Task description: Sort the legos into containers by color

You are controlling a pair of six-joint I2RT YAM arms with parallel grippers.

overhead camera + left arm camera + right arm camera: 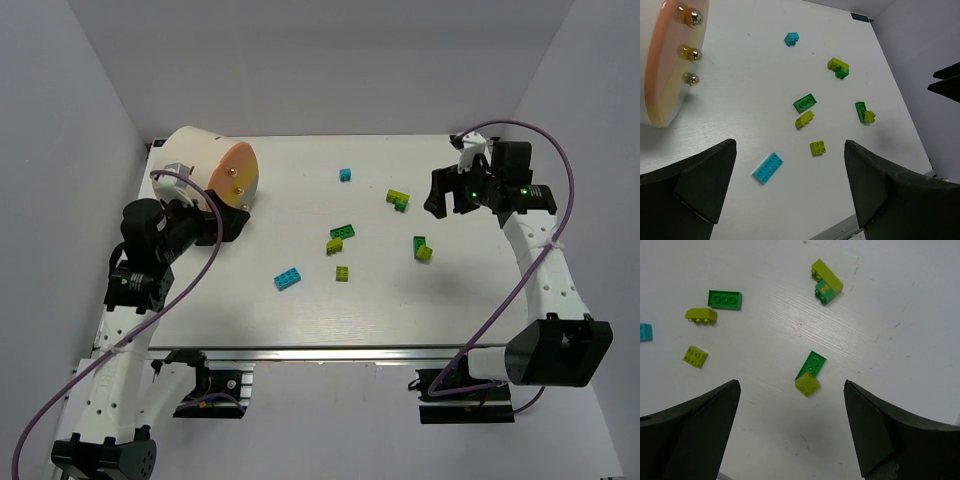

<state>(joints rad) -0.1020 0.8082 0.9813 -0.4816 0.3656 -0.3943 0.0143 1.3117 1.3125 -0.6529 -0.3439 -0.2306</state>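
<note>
The cream-white drum lies at the far left, its orange face with small knobs turned to the table; no tray is pulled out. The legos lie loose mid-table: a cyan plate, a small cyan brick, a dark green brick, a yellow-green slope, a yellow-green square, and two green-and-yellow-green pairs. My left gripper is open and empty beside the drum's face. My right gripper is open and empty at the far right, above the near pair.
White walls enclose the table on the left, back and right. The table's front edge runs along a metal rail by the arm bases. A purple cable loops over the right arm.
</note>
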